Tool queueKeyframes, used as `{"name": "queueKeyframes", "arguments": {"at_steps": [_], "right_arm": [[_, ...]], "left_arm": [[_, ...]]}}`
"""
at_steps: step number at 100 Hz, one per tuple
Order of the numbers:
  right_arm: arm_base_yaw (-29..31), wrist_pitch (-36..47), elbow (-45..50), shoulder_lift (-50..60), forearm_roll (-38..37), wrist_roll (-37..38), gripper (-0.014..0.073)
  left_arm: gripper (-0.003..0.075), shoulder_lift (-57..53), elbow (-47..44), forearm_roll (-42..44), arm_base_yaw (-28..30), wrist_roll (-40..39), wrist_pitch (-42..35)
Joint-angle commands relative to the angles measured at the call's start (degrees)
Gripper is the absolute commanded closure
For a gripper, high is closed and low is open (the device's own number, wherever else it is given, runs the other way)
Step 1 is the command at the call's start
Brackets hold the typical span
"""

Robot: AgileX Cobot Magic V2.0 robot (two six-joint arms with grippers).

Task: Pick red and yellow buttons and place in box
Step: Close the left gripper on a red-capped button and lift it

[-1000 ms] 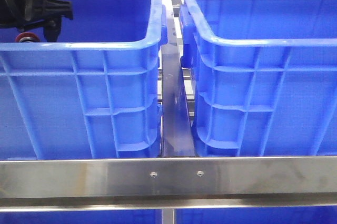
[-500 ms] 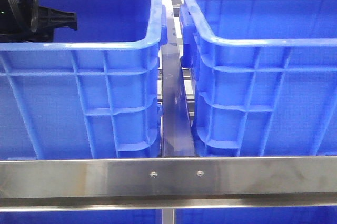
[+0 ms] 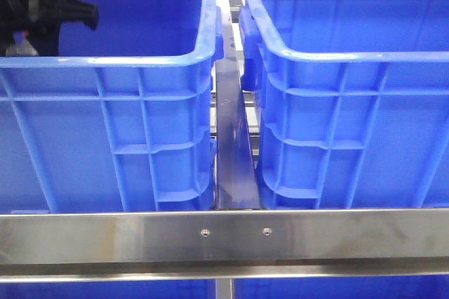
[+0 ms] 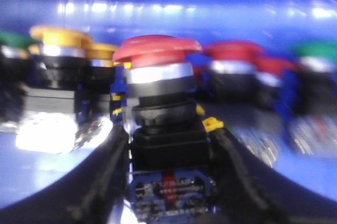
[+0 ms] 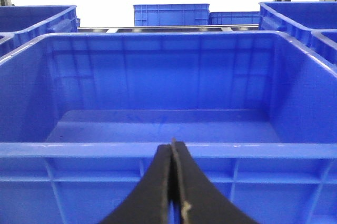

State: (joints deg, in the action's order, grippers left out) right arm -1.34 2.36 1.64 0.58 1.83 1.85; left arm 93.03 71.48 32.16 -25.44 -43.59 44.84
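Observation:
My left gripper (image 4: 168, 134) is inside the left blue bin (image 3: 105, 60), its fingers on both sides of the black body of a red button (image 4: 158, 50) with a silver collar. The view is blurred, and the fingers appear closed on it. In the front view the black left gripper (image 3: 24, 36) shows at the bin's far left, with a small grey and red piece (image 3: 19, 45) at the rim. Yellow buttons (image 4: 58, 37) and more red buttons (image 4: 231, 50) stand behind. My right gripper (image 5: 172, 142) is shut and empty before the near rim of the empty right blue bin (image 5: 168, 149).
Green buttons (image 4: 321, 50) stand among the others in the left bin. The right bin (image 3: 351, 53) stands beside the left one with a metal rail (image 3: 235, 144) between them. A steel bar (image 3: 224, 236) crosses the front. More blue bins (image 5: 171, 13) stand behind.
The left gripper has shifted inside the left bin. The red button at the rim a second ago went out of sight, and now a grey and red piece shows there. The right arm is still.

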Motion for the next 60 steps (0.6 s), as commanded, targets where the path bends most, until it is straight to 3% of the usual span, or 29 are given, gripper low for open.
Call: {"name": "queueKeyframes", "arguments": {"at_steps": [1,41,60], "right_arm": [[-0.1,4.9,-0.1,1.2,-0.5,0.0,0.0662],[-0.1,4.9,-0.1,1.2,-0.5,0.0,0.0662],[-0.1,4.9,-0.1,1.2,-0.5,0.0,0.0662]], "left_arm": [[0.0738,-5.5,1.9,0.7,-2.2,5.2,0.4],[0.0738,-20.6,1.9,-8.0,-14.8,31.3,3.5],[0.0738,-25.8,1.9,-16.7,-19.4,42.9,3.6]]}}
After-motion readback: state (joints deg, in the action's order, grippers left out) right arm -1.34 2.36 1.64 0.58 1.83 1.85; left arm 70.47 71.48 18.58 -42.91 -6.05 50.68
